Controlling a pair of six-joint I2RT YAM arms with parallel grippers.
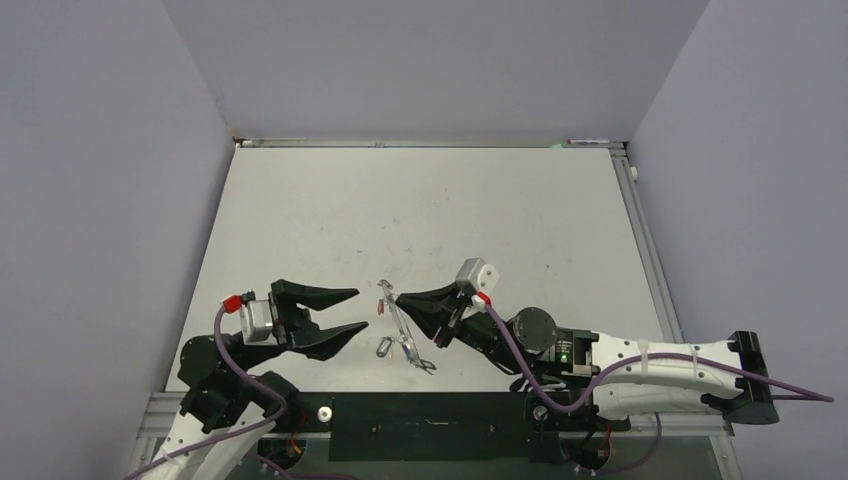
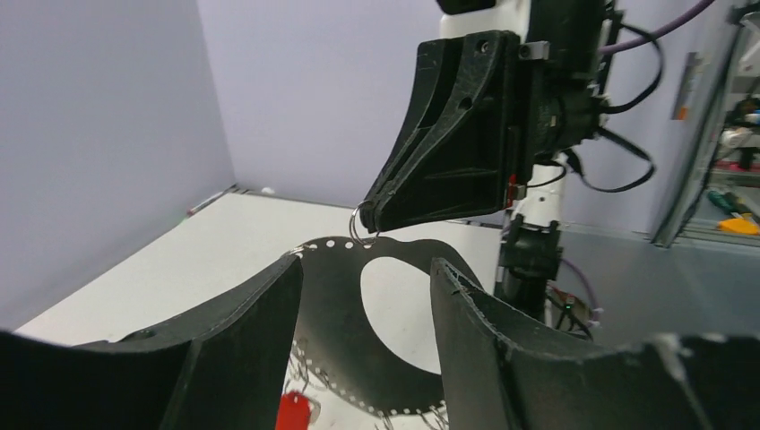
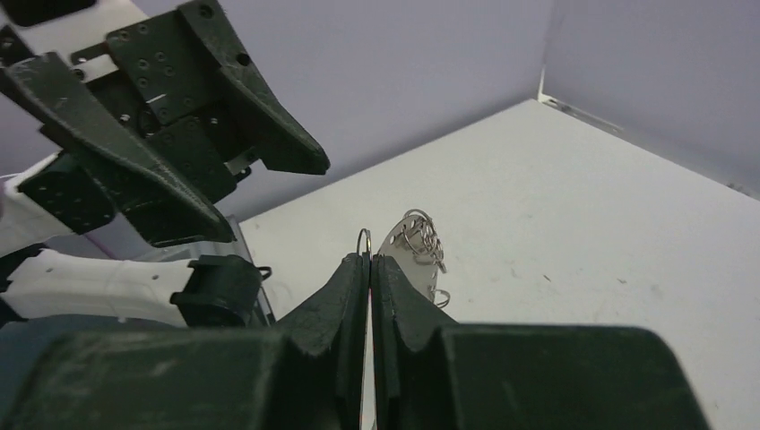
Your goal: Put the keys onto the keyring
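surface: plain white table (image 1: pixel 300 200), lilac walls (image 1: pixel 100 150) all round
right gripper (image 1: pixel 398 298): pinched tight on the keyring (image 1: pixel 402 328) rim, steadying it I guess
left gripper (image 1: pixel 361 310): jaws apart, empty, just left of the keyring
keys (image 1: pixel 384 347): hanging in the air from the keyring, apparently threaded already

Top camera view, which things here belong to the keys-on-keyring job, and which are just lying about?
Part of the job:
- keyring, pinched by the shut right gripper
- keys, hanging in the air from it
- left gripper, open, holding nothing

Just lying about:
- stick-like item at the far left corner
- tools on a side shelf, off to the right
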